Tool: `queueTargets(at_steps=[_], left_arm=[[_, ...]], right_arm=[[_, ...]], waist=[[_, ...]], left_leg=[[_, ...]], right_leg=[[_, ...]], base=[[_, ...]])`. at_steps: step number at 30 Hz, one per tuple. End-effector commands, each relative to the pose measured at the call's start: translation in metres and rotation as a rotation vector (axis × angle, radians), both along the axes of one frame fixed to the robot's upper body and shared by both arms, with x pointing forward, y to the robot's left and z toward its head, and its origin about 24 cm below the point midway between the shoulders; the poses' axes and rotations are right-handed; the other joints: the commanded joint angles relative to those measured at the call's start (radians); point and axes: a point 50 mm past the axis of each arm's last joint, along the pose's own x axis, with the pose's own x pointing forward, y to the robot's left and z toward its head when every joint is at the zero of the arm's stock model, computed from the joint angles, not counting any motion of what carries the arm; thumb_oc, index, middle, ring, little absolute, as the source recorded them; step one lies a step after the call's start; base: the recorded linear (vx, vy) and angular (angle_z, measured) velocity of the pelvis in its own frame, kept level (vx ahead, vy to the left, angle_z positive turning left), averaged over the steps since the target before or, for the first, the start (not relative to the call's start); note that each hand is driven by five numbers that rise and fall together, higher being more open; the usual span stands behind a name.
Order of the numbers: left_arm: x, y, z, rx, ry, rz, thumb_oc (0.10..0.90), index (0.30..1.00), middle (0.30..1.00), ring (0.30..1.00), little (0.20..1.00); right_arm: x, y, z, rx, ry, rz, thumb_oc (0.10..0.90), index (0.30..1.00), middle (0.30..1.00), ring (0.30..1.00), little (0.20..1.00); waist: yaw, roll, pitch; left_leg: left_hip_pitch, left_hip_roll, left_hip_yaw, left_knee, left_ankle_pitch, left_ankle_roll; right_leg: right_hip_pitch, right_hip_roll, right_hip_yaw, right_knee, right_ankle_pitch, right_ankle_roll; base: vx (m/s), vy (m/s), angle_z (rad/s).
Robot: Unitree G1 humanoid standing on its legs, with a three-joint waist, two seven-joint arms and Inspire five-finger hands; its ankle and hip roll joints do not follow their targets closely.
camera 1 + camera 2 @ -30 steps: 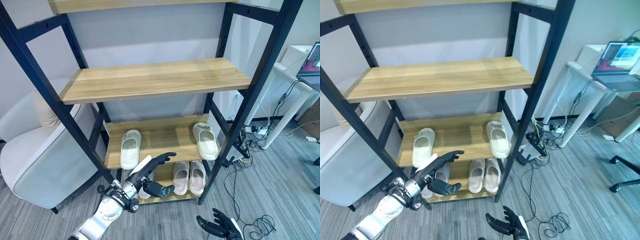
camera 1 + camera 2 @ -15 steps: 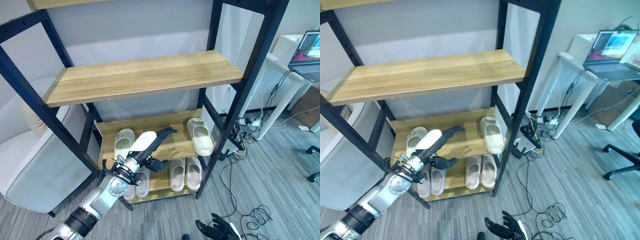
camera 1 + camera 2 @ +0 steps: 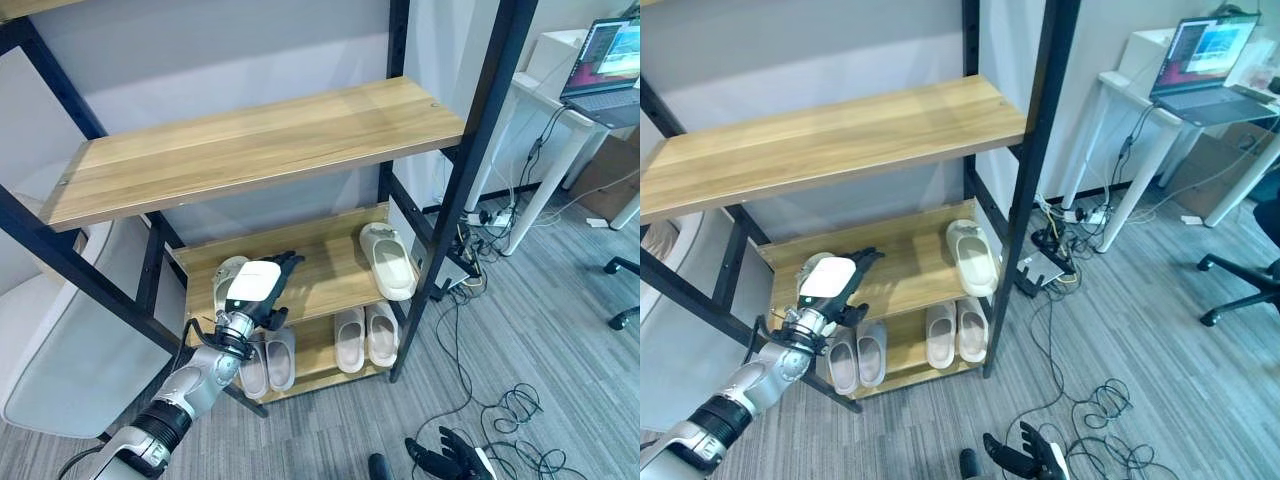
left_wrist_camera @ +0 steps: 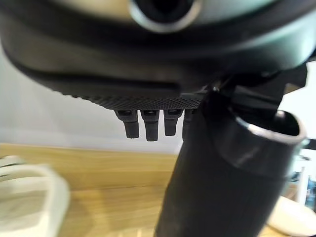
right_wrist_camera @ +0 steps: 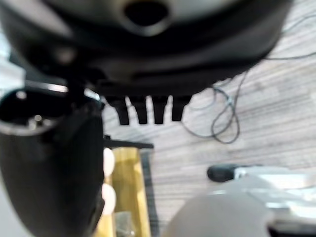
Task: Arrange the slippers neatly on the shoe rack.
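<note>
Two pale slippers lie far apart on the rack's middle shelf (image 3: 325, 275): one at the left (image 3: 224, 276), one at the right (image 3: 386, 260). My left hand (image 3: 256, 288) reaches onto that shelf, open, fingers straight, covering part of the left slipper. Whether it touches the slipper I cannot tell. In the left wrist view its fingers (image 4: 147, 126) point over the wood, with the left slipper (image 4: 29, 197) beside them. On the bottom shelf sit two pairs, one at the left (image 3: 268, 362) and one at the right (image 3: 366, 335). My right hand (image 3: 448, 460) hangs open low over the floor.
The wide upper shelf (image 3: 260, 150) holds nothing, and black posts (image 3: 465, 190) frame the rack. A white armchair (image 3: 60, 340) stands to the left. At the right are a white desk with a laptop (image 3: 610, 70), a power strip and cables (image 3: 500, 410), and a chair base (image 3: 625, 290).
The camera has shifted. My left hand has gone from in front of the rack's lower part onto the middle shelf, over the left slipper. The right hand stays low.
</note>
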Motion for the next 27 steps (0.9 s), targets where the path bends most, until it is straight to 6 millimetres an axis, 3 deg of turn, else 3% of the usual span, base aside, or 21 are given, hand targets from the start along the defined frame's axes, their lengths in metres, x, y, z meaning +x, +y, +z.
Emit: queueTargets(at_steps=[1, 7, 19, 27], left_arm=[[0.04, 0.015, 0.07, -0.074, -0.31, 0.103, 0.8, 0.9, 0.9, 0.9, 0.9], [0.043, 0.025, 0.071, -0.053, -0.356, 0.166, 0.8, 0.9, 0.9, 0.9, 0.9], [0.036, 0.041, 0.072, -0.213, -0.413, 0.288, 0.8, 0.9, 0.9, 0.9, 0.9], [0.048, 0.052, 0.08, -0.121, -0.408, 0.309, 0.8, 0.9, 0.9, 0.9, 0.9]], right_arm=[[0.02, 0.009, 0.013, 0.0, -0.151, 0.052, 0.8, 0.9, 0.9, 0.9, 0.9], [0.019, 0.012, 0.011, -0.001, -0.146, 0.066, 0.8, 0.9, 0.9, 0.9, 0.9], [0.012, 0.013, 0.01, 0.01, -0.134, 0.049, 0.8, 0.9, 0.9, 0.9, 0.9], [0.012, 0.013, 0.009, 0.018, -0.129, 0.062, 0.8, 0.9, 0.9, 0.9, 0.9]], waist=[[-0.004, -0.029, -0.02], [-0.003, -0.033, -0.022], [0.002, -0.038, -0.024], [-0.002, -0.042, -0.03]], left_leg=[[-0.033, -0.005, -0.029, 0.008, -0.078, -0.031], [-0.045, -0.005, -0.035, 0.008, -0.076, -0.032], [-0.046, -0.004, -0.036, 0.008, -0.078, -0.033], [-0.036, 0.001, -0.031, 0.008, -0.081, -0.036]], right_leg=[[0.077, -0.047, 0.002, 0.018, -0.154, 0.096], [0.066, -0.045, -0.002, 0.018, -0.153, 0.098], [0.065, -0.044, -0.009, 0.017, -0.155, 0.096], [0.073, -0.042, -0.012, 0.014, -0.155, 0.1]], base=[[0.02, -0.007, -0.07], [0.01, -0.002, -0.01], [0.02, 0.0, 0.0], [0.02, -0.002, 0.0]])
